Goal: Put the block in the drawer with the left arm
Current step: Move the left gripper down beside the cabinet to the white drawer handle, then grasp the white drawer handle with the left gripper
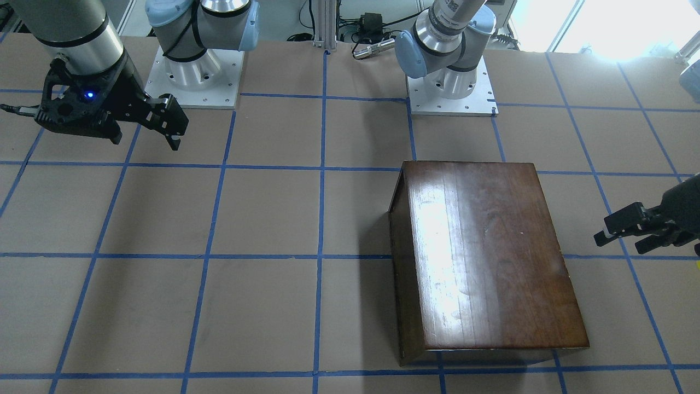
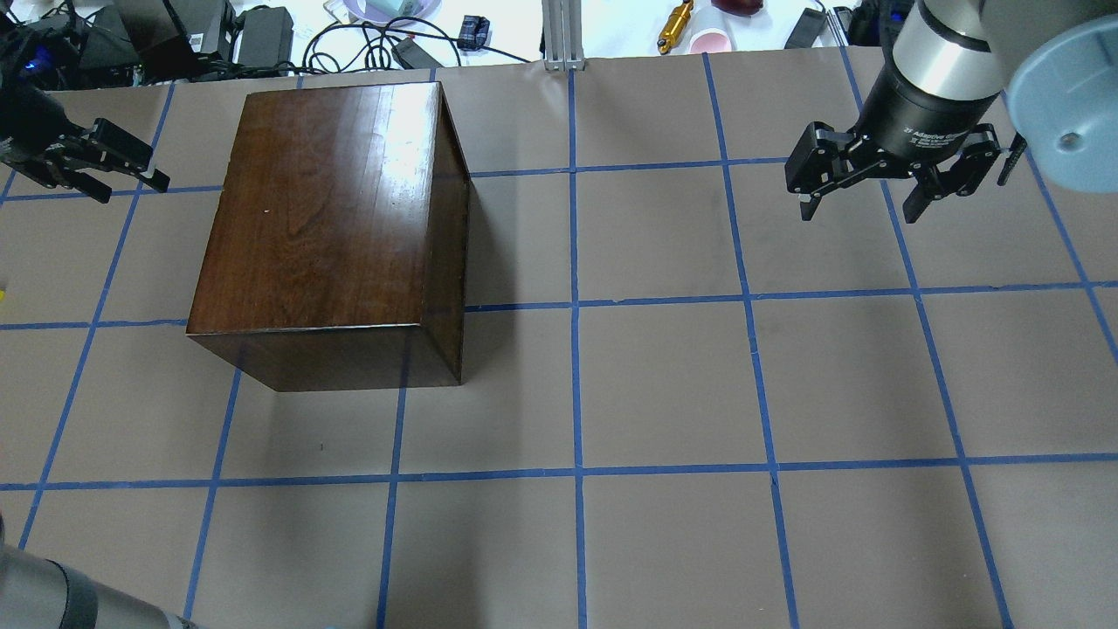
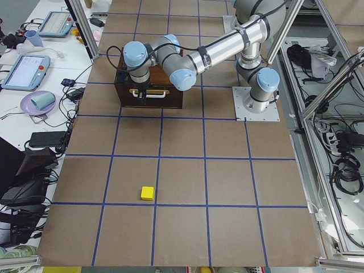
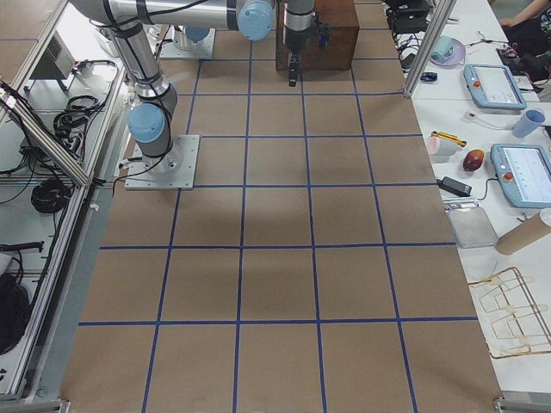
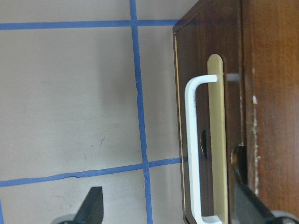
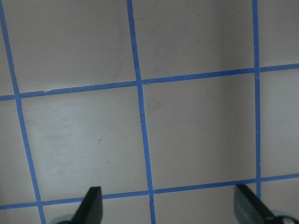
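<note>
The yellow block (image 3: 148,193) lies on the brown table, far from the wooden box (image 2: 323,218) and apart from both grippers. A sliver of it shows at the overhead view's left edge (image 2: 2,295). The drawer (image 5: 212,116) is pushed into the box; only its dark front and pull handle (image 5: 192,149) show. My left gripper (image 2: 135,190) is open and empty, hovering beside the box's drawer end. In the left wrist view the left gripper (image 5: 170,211) looks down with the handle between its fingers. My right gripper (image 2: 860,214) is open and empty above bare table.
The two arm bases (image 1: 451,82) stand at the robot's side of the table. A side bench (image 3: 34,62) with tablets, cups and cables runs along the far edge. Blue tape lines grid the table (image 2: 664,384).
</note>
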You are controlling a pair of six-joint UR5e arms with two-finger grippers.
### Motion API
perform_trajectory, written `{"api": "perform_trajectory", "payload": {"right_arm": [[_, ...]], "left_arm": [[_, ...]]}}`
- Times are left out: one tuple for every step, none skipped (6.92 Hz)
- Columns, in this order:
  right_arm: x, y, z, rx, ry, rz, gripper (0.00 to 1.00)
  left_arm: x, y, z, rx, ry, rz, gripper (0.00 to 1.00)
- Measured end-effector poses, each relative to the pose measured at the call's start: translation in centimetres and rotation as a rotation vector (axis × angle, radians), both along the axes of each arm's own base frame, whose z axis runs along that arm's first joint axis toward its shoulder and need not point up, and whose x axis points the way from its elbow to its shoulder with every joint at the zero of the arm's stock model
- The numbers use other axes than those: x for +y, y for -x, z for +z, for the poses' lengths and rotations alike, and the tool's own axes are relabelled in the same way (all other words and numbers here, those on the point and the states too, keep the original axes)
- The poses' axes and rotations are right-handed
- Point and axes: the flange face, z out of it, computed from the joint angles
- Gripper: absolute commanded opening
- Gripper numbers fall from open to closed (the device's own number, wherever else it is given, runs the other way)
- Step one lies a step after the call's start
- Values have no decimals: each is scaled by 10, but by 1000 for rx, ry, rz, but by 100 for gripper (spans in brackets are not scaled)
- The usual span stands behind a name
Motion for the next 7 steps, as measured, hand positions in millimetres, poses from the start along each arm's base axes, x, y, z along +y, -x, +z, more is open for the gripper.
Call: {"api": "perform_trajectory", "payload": {"right_arm": [[0, 0, 0, 0, 0, 0, 100], [0, 0, 0, 0, 0, 0, 100], [0, 0, 0, 0, 0, 0, 100], [0, 0, 0, 0, 0, 0, 100], [0, 0, 0, 0, 0, 0, 100], [0, 0, 0, 0, 0, 0, 100], [0, 0, 0, 0, 0, 0, 100]], "left_arm": [[-3, -4, -11, 31, 4, -13, 100], [-6, -4, -22, 78, 12, -14, 100], [-8, -4, -33, 116, 12, -11, 98], [-10, -5, -44, 138, 3, -8, 98], [-12, -6, -55, 153, -12, -6, 98], [-13, -6, -67, 173, -26, 1, 98], [-14, -5, -77, 195, -36, 11, 98]]}}
